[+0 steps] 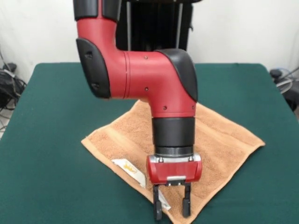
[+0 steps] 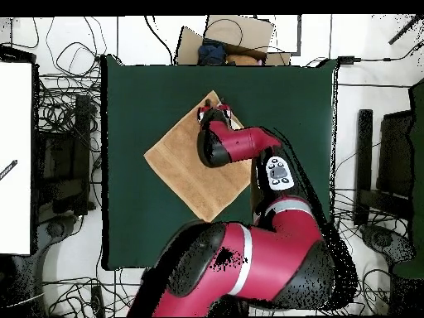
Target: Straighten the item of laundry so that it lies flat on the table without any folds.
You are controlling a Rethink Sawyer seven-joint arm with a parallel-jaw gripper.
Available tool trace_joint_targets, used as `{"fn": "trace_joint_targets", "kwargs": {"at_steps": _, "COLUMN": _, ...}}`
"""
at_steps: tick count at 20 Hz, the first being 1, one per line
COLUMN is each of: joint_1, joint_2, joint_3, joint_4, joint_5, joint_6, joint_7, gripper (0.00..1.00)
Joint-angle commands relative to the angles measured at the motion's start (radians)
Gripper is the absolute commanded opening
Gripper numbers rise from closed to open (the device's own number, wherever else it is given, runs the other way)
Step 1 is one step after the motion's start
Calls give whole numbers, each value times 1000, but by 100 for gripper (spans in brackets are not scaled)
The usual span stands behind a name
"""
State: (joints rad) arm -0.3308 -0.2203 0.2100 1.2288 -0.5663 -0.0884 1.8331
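Observation:
The item of laundry point(image 1: 224, 140) is a light orange-tan towel spread like a diamond on the dark green table point(image 1: 46, 163). It looks mostly flat, and the arm hides its middle. A white label point(image 1: 125, 165) lies at its near left edge. My gripper point(image 1: 172, 206) points down at a slant over the towel's near corner. It is open, with towel and a bit of white label showing between the fingers point(image 1: 186, 207). In the overhead view the towel point(image 2: 182, 166) lies near the top of the table point(image 2: 132, 224), and the gripper point(image 2: 214, 109) is at its upper corner.
Cables and dark equipment point(image 2: 62, 157) crowd the floor around the table. A cardboard box point(image 2: 236, 37) stands beyond the table's top edge in the overhead view. A white panel point(image 2: 15, 157) lies at the left.

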Motion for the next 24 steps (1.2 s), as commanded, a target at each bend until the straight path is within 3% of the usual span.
{"fn": "trace_joint_targets", "kwargs": {"at_steps": 1, "joint_1": -72, "joint_2": 59, "joint_3": 165, "joint_4": 32, "joint_5": 3, "joint_6": 138, "joint_7": 27, "gripper": 100}}
{"fn": "trace_joint_targets", "kwargs": {"at_steps": 18, "joint_1": -118, "joint_2": 38, "joint_3": 223, "joint_4": -5, "joint_5": 2, "joint_6": 239, "joint_7": -21, "gripper": 100}}
{"fn": "trace_joint_targets", "kwargs": {"at_steps": 24, "joint_1": -112, "joint_2": -43, "joint_3": 215, "joint_4": 52, "joint_5": 3, "joint_6": 229, "joint_7": 9, "gripper": 100}}
